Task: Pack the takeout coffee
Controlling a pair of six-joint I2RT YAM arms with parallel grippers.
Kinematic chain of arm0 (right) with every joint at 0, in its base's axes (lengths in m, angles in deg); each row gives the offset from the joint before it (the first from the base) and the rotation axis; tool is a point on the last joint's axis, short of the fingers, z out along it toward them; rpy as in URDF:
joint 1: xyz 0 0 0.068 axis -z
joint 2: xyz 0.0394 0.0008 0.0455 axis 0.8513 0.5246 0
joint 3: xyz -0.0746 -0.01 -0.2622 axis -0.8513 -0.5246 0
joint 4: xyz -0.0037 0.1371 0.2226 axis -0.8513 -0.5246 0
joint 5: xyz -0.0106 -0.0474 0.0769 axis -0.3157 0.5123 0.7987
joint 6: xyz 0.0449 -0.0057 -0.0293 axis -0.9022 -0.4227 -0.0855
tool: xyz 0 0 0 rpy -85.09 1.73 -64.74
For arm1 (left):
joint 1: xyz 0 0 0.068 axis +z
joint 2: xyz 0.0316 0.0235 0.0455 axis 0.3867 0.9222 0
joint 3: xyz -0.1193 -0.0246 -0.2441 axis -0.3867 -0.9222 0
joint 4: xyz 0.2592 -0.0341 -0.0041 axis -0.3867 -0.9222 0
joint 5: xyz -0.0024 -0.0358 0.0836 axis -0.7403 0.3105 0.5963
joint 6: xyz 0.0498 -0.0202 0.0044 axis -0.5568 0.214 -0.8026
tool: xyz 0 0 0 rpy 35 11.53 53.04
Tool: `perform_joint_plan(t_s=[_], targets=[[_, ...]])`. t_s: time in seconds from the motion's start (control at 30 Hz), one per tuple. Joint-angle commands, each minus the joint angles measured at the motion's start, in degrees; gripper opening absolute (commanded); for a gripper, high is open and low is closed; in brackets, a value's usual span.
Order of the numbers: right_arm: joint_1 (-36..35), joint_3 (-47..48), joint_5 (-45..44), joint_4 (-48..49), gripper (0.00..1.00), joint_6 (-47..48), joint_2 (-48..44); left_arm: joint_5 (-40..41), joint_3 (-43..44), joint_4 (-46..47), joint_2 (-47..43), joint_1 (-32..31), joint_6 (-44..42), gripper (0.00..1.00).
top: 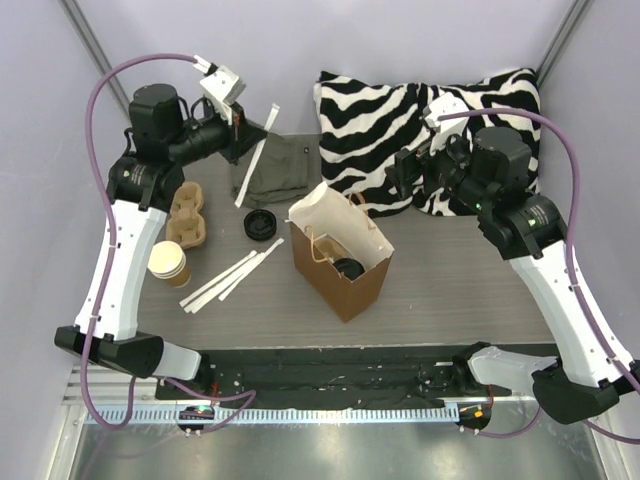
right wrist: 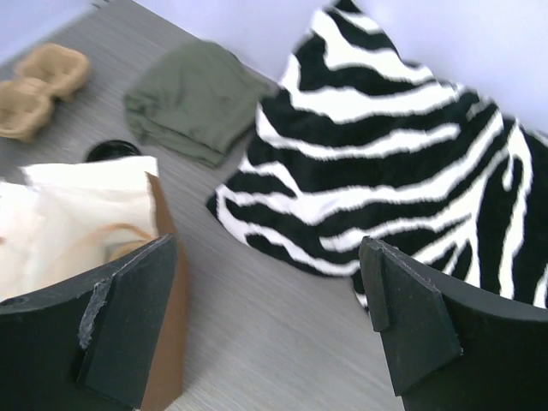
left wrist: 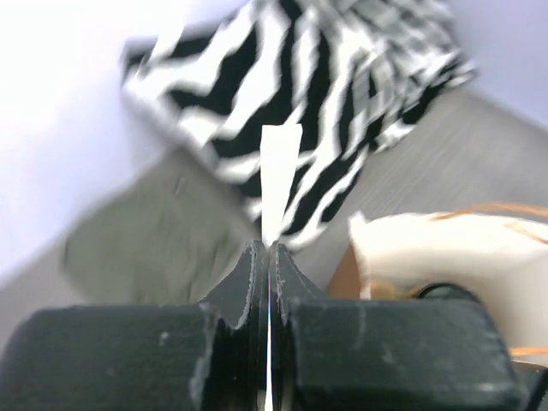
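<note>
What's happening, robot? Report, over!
Left gripper shut on white strip. Right gripper open, empty. Cup on table, not packed. Bag open, nothing seen in the way.

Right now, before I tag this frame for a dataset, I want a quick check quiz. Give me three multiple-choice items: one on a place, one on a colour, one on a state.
1. Where is the takeout coffee?
A. Inside the paper bag
B. Standing on the table beside the cup carrier
C. Held off the table

2. What colour is the folded cloth?
A. Red
B. Blue
C. Olive green

3. How is the left gripper?
A. Shut on a white strip
B. Wide open and empty
C. Shut on the takeout coffee

Answers:
1 B, the top view shows it upright by the cup carrier, outside the paper bag.
2 C, it is olive in the top and right wrist views.
3 A, the left wrist view shows the jaws pinched on the white strip.
</note>
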Motion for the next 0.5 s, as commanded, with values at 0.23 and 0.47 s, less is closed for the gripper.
perform_joint_plan(t_s=[0.23, 0.47], targets=[[0.1, 5.4, 8.5, -2.1, 0.95, 2.0, -2.4, -30.4, 4.9, 14.8, 3.1, -13.9, -5.7, 0.00], [0.2, 1.9, 5.3, -1.9, 0.96, -0.5, -5.0, -40.1, -1.3, 21.7, 4.5, -20.5, -8.1, 0.00]])
